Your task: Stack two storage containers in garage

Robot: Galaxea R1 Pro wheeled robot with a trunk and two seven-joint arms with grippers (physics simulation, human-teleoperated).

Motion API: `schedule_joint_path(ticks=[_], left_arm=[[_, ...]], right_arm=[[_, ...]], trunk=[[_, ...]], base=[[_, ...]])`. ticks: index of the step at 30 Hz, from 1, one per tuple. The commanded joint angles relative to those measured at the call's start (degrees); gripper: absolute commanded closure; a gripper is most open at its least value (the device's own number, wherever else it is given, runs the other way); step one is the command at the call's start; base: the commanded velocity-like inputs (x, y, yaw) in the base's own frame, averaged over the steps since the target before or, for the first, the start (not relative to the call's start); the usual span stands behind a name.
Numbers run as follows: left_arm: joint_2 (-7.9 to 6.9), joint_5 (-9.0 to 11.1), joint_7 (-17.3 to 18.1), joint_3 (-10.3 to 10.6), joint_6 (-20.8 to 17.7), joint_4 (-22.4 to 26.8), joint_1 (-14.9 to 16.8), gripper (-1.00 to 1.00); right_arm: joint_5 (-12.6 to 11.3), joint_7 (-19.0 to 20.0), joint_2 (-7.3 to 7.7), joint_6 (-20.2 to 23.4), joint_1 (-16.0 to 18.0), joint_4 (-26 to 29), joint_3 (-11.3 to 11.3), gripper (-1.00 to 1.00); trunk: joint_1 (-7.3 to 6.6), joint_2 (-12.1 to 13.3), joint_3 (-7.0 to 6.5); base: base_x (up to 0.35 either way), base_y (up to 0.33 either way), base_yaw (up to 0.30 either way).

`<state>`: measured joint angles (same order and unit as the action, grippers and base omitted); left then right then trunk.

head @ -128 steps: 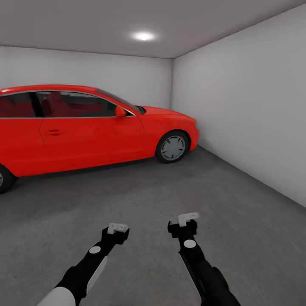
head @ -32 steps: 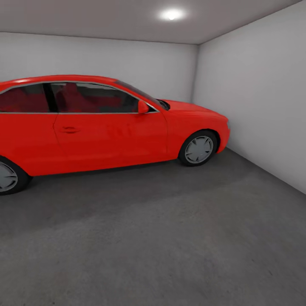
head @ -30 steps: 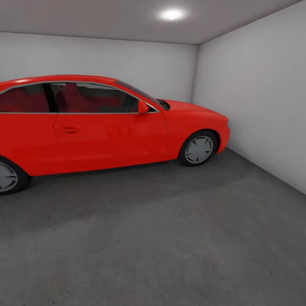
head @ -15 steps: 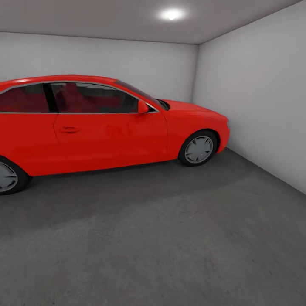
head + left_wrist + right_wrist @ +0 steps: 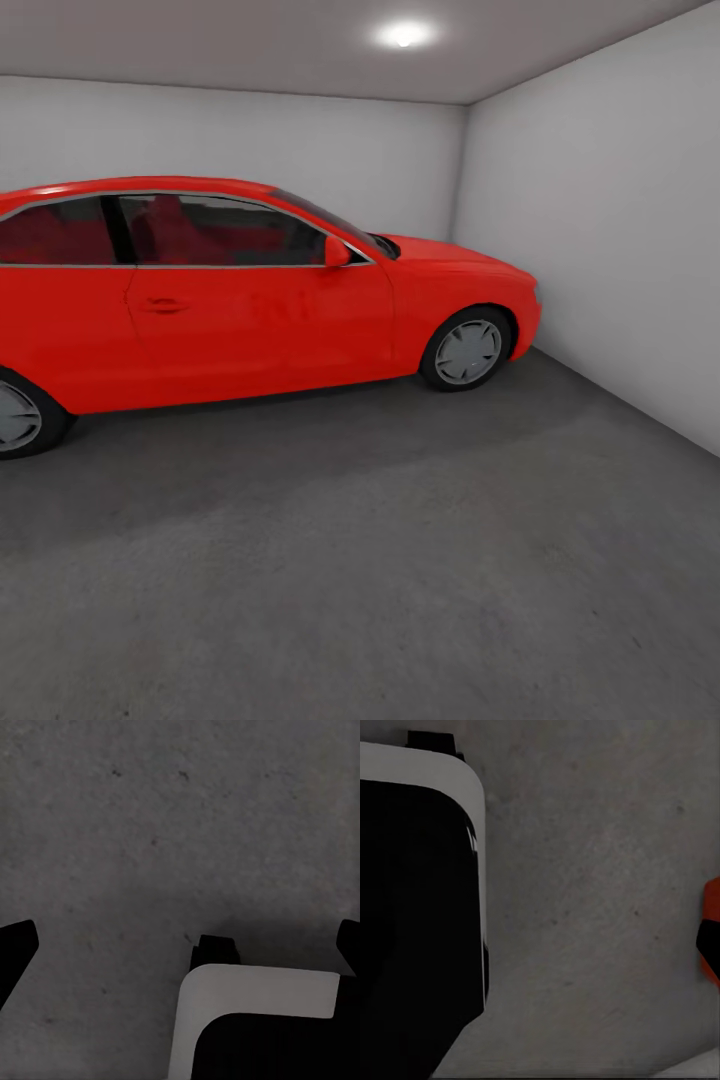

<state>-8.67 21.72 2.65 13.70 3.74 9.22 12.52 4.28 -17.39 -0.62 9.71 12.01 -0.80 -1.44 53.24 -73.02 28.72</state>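
A red car is parked on the grey concrete floor of the garage. Dark left gripper fingertips are spread wide over bare concrete. An orange-red container edge is seen beside the right gripper, whose state cannot be told.

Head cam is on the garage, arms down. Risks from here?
1. The red car stands close ahead, and driving forward could clip it.
2. The white wall closes in at the robot's right, leaving little turning room.
3. Both wrist cameras face the floor, and an orange-red sliver at one edge could be a container, risking a bump.
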Motion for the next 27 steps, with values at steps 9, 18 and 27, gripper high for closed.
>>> schedule_joint_path(ticks=[9,18,27], left_arm=[[-0.03,0.6,0.2,0.5,0.2,-0.1,0.0,-1.0],[-0.03,0.6,0.2,0.5,0.2,-0.1,0.0,-1.0],[-0.03,0.6,0.2,0.5,0.2,-0.1,0.0,-1.0]], right_arm=[[0.5,-0.2,-0.06,0.2,-0.6,0.0,-0.1,-1.0],[0.5,-0.2,-0.04,0.2,-0.7,0.0,-0.1,-1.0],[0.4,-0.2,-0.04,0.2,-0.7,0.0,-0.1,-1.0]], trunk=[[0.0,0.0,0.05],[0.0,0.0,0.05],[0.0,0.0,0.05]], base=[[0.0,0.0,0.0],[0.0,0.0,0.0],[0.0,0.0,0.0]])
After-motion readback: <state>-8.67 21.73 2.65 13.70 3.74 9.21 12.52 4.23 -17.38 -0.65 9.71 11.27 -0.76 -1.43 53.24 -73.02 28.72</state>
